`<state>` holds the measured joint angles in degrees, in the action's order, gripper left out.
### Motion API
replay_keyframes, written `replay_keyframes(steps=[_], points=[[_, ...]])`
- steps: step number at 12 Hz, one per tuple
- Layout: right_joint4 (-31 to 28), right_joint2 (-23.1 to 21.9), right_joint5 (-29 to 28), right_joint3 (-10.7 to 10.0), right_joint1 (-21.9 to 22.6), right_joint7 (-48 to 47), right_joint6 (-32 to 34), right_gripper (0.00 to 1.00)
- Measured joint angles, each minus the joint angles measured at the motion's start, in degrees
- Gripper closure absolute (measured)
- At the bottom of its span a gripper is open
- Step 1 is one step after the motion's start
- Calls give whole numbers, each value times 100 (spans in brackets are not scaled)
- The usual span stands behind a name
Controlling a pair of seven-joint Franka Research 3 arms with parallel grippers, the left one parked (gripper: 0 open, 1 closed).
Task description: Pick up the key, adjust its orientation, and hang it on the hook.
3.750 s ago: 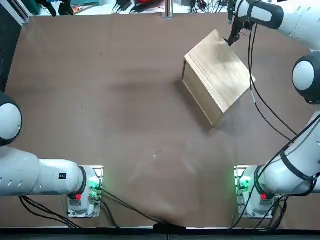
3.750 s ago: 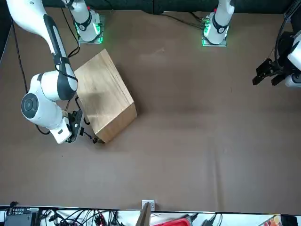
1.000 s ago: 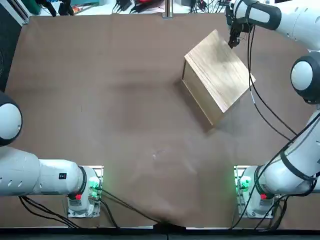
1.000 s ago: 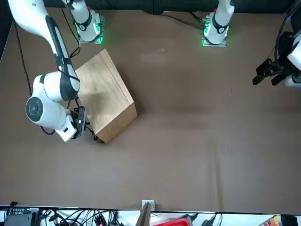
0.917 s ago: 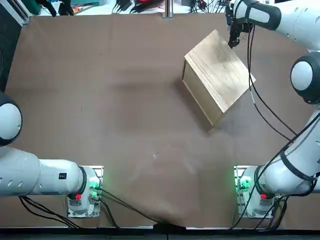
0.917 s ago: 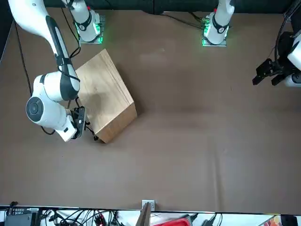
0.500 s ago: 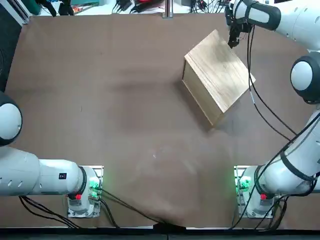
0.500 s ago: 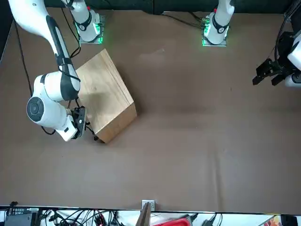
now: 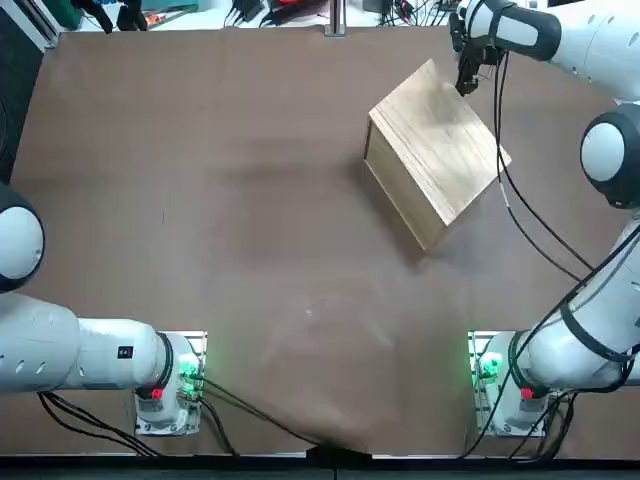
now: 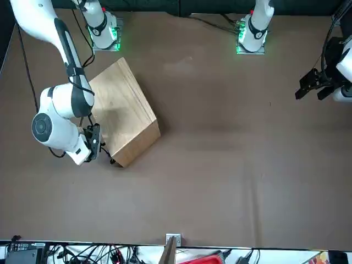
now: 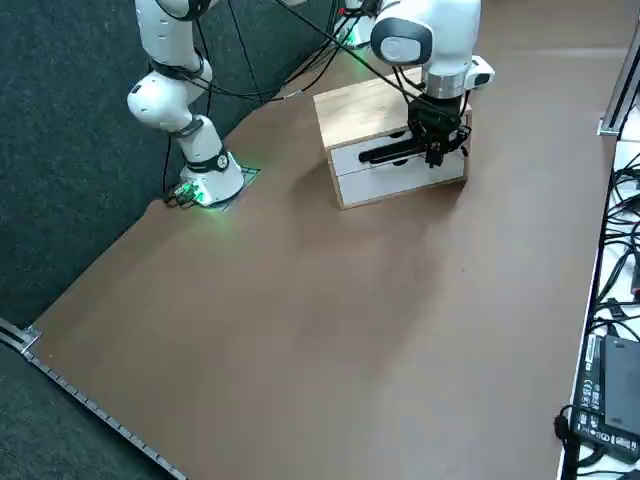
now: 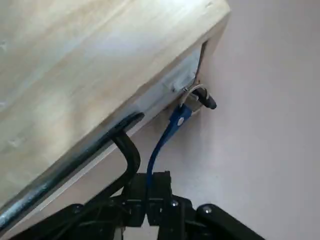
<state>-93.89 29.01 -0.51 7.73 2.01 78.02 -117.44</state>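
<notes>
Surface (image 9: 250, 250): the brown top was seen carrying the box, with loose wiring (image 10: 99, 254) kept beyond its edge.
Right arm (image 10: 65, 102): it was bent over the table, its wrist brought down beside the box.
Wooden box (image 9: 435, 140): it was set at an angle, and its white drawer fronts (image 11: 390, 178) were faced towards the hook side. Any sideways swing of the wrist was limited by its near edge; if it were bumped, the hook could be shifted with it.
Black cable (image 9: 540, 222): it was draped from the arm past the box. It could be snagged on a box corner as the arm was withdrawn.
Gripper (image 12: 149, 181): it was held just off the box's corner, pinched on the blue end of the key.
Dark bar (image 12: 65, 162): it was seen running along the drawer side, with a curved black piece (image 12: 133, 155) close to the gripper. Both could be brushed by a low or tilted retreat.
Key (image 12: 175, 122): its blue strip was stretched from the gripper to the hook area.
Ring (image 12: 186, 93): it was seen around or across the hook; full seating could not be told. If released too soon, it could be dropped; if tugged, it could be pulled back off.
Hook (image 12: 206, 98): its dark tip was left projecting, and a slip over it was judged the main risk.
</notes>
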Motion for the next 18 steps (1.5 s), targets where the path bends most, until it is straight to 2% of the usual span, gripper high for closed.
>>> replay_keyframes(steps=[13, 15, 16, 18], points=[[0, 57, 0, 0, 0, 63, -13, 96], [1, 57, 0, -2, 0, 66, -20, 93], [2, 57, 3, -5, 0, 67, -30, 86], [15, 58, 7, -35, -7, 77, -65, 65]])
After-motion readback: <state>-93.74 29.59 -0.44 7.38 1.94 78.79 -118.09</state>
